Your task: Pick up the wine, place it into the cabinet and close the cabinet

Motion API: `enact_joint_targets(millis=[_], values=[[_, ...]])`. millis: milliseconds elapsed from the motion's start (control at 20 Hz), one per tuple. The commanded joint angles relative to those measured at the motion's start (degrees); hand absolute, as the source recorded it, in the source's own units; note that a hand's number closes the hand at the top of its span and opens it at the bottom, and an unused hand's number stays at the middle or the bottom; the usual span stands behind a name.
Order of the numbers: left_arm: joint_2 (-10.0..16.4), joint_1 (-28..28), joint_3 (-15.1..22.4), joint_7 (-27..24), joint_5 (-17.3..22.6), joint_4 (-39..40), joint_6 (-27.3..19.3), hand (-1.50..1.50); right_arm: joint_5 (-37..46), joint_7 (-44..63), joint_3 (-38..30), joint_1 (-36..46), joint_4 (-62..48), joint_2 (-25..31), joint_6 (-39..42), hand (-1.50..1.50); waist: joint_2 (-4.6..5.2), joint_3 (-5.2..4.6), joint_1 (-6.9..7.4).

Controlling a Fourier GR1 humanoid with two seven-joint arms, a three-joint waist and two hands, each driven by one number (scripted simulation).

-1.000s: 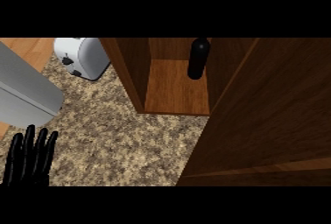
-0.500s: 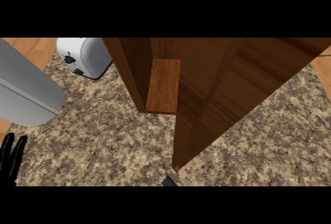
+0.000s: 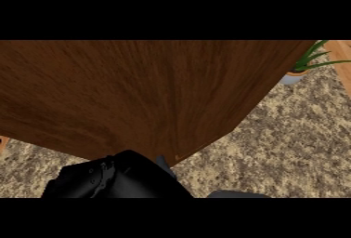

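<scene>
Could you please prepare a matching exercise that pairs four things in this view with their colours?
Things:
1. cabinet door
2. plant
3. counter
4. robot hand

Colours:
A. black
B. speckled beige
C. green
D. dark brown

Pairs: 1-D, 2-C, 3-B, 4-A
</scene>
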State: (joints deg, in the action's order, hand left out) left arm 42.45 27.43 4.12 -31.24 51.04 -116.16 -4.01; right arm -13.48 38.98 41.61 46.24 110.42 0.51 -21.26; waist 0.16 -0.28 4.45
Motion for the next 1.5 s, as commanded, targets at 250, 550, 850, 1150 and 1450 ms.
enact_joint_targets(millis=[250,550,850,1150,1450], values=[[2.4,0.7,-6.8,2.7,5.6,0.9,5.4,-1.50,-13.7,-9.9,-9.0,23.4,-27.9,-0.5,0.5,1.50,0.45,0.11,0.42],[2.4,-0.5,-7.1,2.5,4.9,1.7,6.5,-1.50,-33.0,-4.3,-9.6,25.6,-35.2,-0.5,17.2,1.50,1.16,0.10,1.59],[4.1,-1.8,-11.4,5.2,7.6,4.4,8.1,-1.50,-38.8,-11.9,-14.3,30.0,-53.2,-0.5,23.2,1.50,0.90,0.12,0.07],[2.4,-1.2,-13.3,5.0,7.6,4.1,7.2,-1.50,-28.5,-24.0,-18.4,33.2,-65.3,1.0,23.3,1.50,0.77,0.16,-1.18],[2.9,0.3,-13.1,6.2,7.0,2.1,8.2,-1.50,-28.1,-27.4,-19.2,30.2,-69.3,5.3,24.2,1.50,1.03,0.18,-1.48]])
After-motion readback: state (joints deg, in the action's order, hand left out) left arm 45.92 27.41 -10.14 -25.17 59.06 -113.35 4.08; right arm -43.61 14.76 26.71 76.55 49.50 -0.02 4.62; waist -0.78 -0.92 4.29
